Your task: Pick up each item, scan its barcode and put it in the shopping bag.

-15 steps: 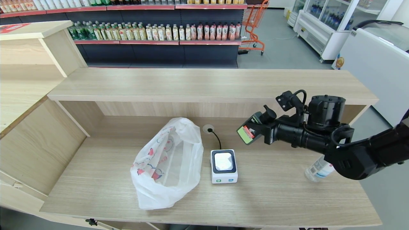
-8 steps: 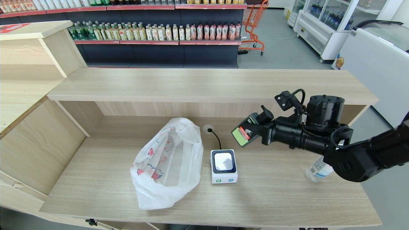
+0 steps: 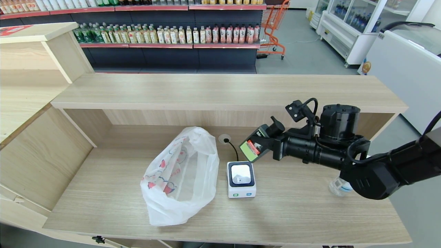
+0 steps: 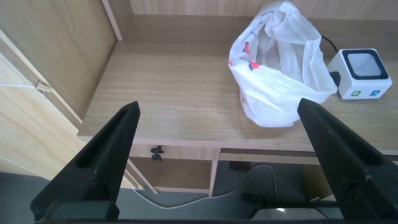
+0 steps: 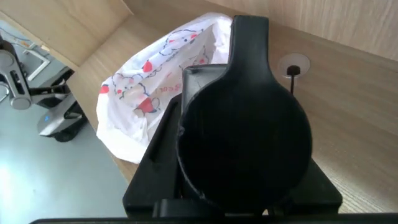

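Right gripper (image 3: 268,139) clamps a small dark box (image 3: 253,148) with a green and red label, held in the air just above and behind the white scanner (image 3: 241,179) on the counter (image 3: 293,213). For a clean read, the barcode face, which cannot be made out, should likely turn down towards the scanner's glass and pause steady there. The shopping bag (image 3: 179,175) lies open just beside the scanner.

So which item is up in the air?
The green box, held by the right gripper near the scanner; the bottle rests on the counter.
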Motion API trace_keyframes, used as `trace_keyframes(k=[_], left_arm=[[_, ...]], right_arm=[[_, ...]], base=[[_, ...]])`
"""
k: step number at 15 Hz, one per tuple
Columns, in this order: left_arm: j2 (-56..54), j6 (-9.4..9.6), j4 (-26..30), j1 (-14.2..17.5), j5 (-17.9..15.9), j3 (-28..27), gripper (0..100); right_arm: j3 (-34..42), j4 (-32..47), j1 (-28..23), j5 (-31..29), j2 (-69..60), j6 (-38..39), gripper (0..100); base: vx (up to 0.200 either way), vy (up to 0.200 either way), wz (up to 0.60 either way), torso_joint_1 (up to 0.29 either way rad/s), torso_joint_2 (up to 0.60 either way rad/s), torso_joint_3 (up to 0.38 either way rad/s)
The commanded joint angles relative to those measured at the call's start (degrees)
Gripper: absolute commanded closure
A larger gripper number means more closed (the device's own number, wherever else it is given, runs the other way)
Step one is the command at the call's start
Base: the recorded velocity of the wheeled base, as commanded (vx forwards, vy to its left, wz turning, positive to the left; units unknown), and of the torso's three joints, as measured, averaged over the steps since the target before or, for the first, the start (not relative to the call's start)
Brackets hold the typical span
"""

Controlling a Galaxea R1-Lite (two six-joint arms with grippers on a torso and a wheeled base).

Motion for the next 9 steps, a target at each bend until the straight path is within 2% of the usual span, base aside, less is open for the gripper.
trace_keyframes(k=[1, 5, 8, 9], left_arm=[[-0.01, -0.08, -0.01, 0.07, 0.09, 0.00, 0], [-0.10, 0.01, -0.01, 0.07, 0.00, 0.00, 0], [-0.01, 0.01, -0.01, 0.07, 0.00, 0.00, 0], [-0.01, 0.01, -0.01, -0.02, 0.00, 0.00, 0]], right_arm=[[-0.03, -0.05, 0.58, 0.01, 0.53, 0.09, 100], [-1.35, 0.57, 1.11, 0.01, 2.90, 0.17, 100], [-5.74, 3.03, 3.13, -0.16, 7.39, -0.44, 100], [-6.88, 3.64, 3.75, -0.16, 8.53, -0.97, 100]], base=[[0.000, 0.200, 0.00, -0.002, 0.00, 0.002], [0.000, 0.200, 0.00, 0.004, 0.01, 0.005], [0.000, 0.200, 0.00, -0.006, 0.00, -0.001], [0.000, 0.000, 0.00, 0.000, 0.00, 0.000]])
